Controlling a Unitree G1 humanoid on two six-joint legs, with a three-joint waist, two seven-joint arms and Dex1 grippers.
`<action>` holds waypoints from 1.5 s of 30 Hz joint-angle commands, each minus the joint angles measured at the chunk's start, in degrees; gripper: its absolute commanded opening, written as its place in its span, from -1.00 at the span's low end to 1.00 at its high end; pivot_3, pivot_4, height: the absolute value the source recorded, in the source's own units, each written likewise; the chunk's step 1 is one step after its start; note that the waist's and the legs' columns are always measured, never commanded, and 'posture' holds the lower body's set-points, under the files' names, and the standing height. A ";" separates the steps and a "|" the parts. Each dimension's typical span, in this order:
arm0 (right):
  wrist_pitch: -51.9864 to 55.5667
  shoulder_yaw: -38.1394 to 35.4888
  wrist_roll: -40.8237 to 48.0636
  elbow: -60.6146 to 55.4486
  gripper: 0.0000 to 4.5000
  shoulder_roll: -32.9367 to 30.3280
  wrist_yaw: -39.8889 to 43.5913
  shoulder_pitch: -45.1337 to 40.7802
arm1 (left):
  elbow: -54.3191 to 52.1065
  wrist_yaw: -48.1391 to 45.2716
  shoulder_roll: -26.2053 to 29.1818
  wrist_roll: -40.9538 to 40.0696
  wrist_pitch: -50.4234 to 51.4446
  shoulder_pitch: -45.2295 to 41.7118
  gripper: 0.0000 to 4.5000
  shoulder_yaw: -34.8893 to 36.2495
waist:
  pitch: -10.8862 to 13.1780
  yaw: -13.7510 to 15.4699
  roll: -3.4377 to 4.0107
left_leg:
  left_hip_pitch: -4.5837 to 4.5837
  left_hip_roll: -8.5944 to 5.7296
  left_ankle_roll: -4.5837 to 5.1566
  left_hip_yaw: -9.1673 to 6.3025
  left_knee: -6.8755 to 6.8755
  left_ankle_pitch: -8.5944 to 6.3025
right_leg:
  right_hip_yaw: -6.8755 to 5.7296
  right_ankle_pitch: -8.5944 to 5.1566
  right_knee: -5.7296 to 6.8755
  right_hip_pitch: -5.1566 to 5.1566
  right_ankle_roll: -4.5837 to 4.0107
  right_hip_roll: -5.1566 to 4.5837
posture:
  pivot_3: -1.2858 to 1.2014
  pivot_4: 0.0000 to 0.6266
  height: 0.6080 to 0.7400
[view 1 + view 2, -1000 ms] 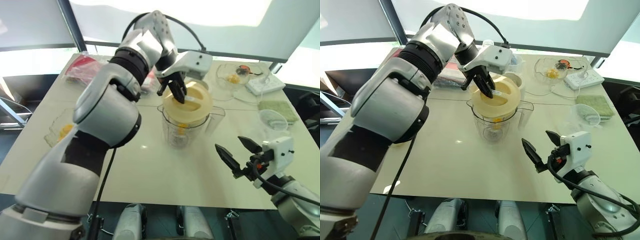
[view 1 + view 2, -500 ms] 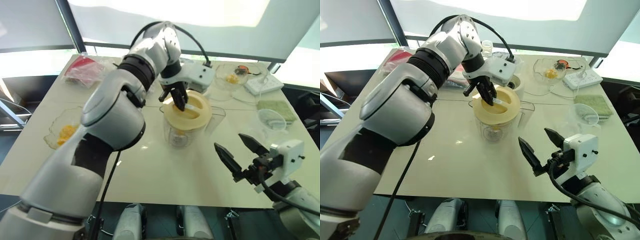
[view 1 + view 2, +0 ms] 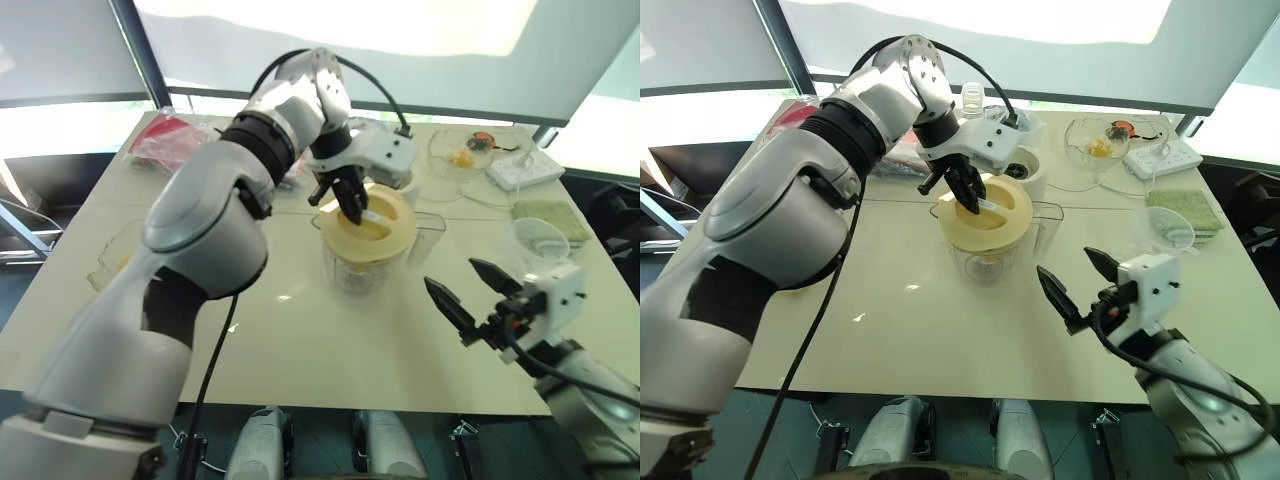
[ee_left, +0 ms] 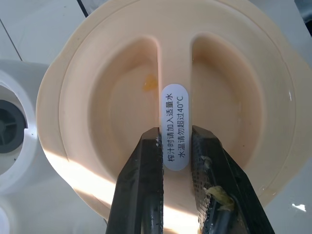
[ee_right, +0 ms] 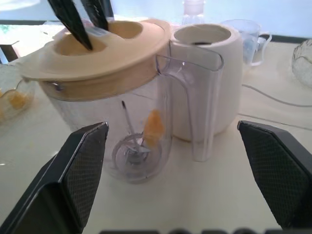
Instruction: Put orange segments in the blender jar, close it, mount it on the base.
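1. the blender jar [image 3: 365,255] stands upright near the middle of the table [image 3: 300,350], its handle toward the robot's right, with the cream lid [image 3: 367,222] sitting on its rim.
2. the left gripper [image 4: 176,146] points down into the lid and is clamped on the lid's raised centre rib, one black finger on each side.
3. a white sticker [image 4: 175,126] runs along that rib, printed in chinese: "榨汁时请加入适量水" and "水温请勿超过40°c".
4. a bit of yellow pulp clings to one left finger [image 4: 214,191], and a small orange smear lies in the lid's hollow.
5. through the clear wall, the orange segments [image 5: 154,126] show as one piece just beside the blade hub at the jar's bottom.
6. the base [image 5: 207,78], white with a dark socket on top, stands just behind the jar, beside the handle.
7. the right gripper [image 3: 468,293] hovers level to the jar's right, a little nearer the robot, its fingers spread wide and empty.
8. a wavy glass bowl [image 3: 465,152] with fruit sits at the far right, next to a white power strip [image 3: 527,168].
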 commanded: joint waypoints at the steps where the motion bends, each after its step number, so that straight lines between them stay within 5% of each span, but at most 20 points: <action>1: -3.32 2.33 -3.38 3.96 1.00 0.54 2.15 -3.37 | -2.62 -0.30 1.64 -4.24 1.16 1.72 -0.90 -7.98 | 0.00 -0.11 0.00 | 0.00 0.00 0.00 -0.01 -0.02 0.00 | 0.00 0.00 0.00 -0.01 0.00 0.01 | 0.03 -0.52 1.00; 8: -7.74 7.30 -9.32 15.10 1.00 2.32 5.61 -11.83 | -5.91 -0.30 3.56 -11.76 1.28 1.19 -0.90 -16.87 | 0.00 -0.22 0.00 | 0.04 -0.01 0.01 -0.01 -0.02 0.00 | 0.00 -0.01 -0.01 0.03 0.01 0.03 | 0.03 -0.52 1.00; 19: -13.66 10.12 -18.82 25.67 1.00 6.35 3.86 -18.75 | -5.31 -0.30 2.40 -13.31 0.08 1.39 -0.90 -19.74 | -0.01 -0.44 0.02 | 0.11 -0.01 0.01 0.00 -0.04 -0.01 | 0.00 -0.01 0.00 0.06 0.02 0.07 | 0.03 -0.52 1.00; 22: -14.65 10.01 -20.09 26.98 0.66 7.43 3.43 -19.38 | -5.27 -0.30 2.30 -13.25 -0.25 1.61 -0.90 -19.92 | -0.01 -0.41 0.02 | 0.19 -0.04 0.01 0.02 -0.04 -0.01 | 0.02 -0.02 -0.03 0.13 0.02 0.08 | 0.03 -0.52 1.00; 28: -14.73 9.96 -20.51 25.35 -0.57 8.32 3.82 -18.50 | -6.20 -0.30 2.98 -13.62 -0.33 2.24 -0.90 -20.85 | -0.02 -0.33 0.02 | 0.26 -0.01 0.02 0.01 -0.06 -0.01 | 0.02 -0.02 -0.03 0.20 0.02 0.06 | 0.03 -0.52 1.00; 45: -14.46 11.36 -23.47 23.05 -0.56 11.81 0.43 -18.13 | -16.14 -0.30 5.84 -16.58 21.61 7.84 -0.90 -15.78 | -0.05 -1.33 0.08 | 0.42 0.01 0.19 0.00 -0.13 -0.11 | 0.03 -0.13 -0.04 0.34 0.14 0.04 | 0.03 -0.52 1.00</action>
